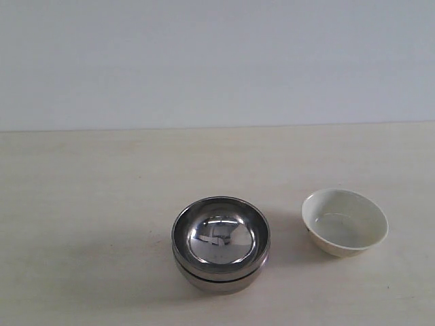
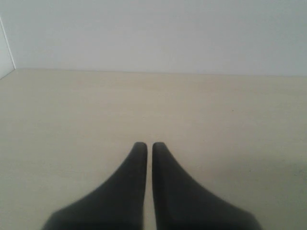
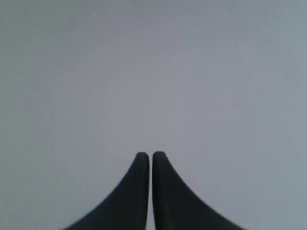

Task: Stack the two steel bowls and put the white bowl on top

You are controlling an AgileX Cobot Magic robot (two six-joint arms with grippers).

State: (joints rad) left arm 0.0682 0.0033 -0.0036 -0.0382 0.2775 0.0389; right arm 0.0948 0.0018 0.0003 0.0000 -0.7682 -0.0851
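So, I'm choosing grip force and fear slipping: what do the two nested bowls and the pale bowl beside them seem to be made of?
The two steel bowls: polished metal, likely stainless steel. The mirror-bright inside shows sharp reflections. The white bowl: glossy cream, either glazed ceramic or melamine. It shows only soft highlights, so its look cannot settle which.

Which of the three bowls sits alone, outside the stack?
The white bowl, standing right of the two nested steel bowls; it is cream, they are mirror-shiny.
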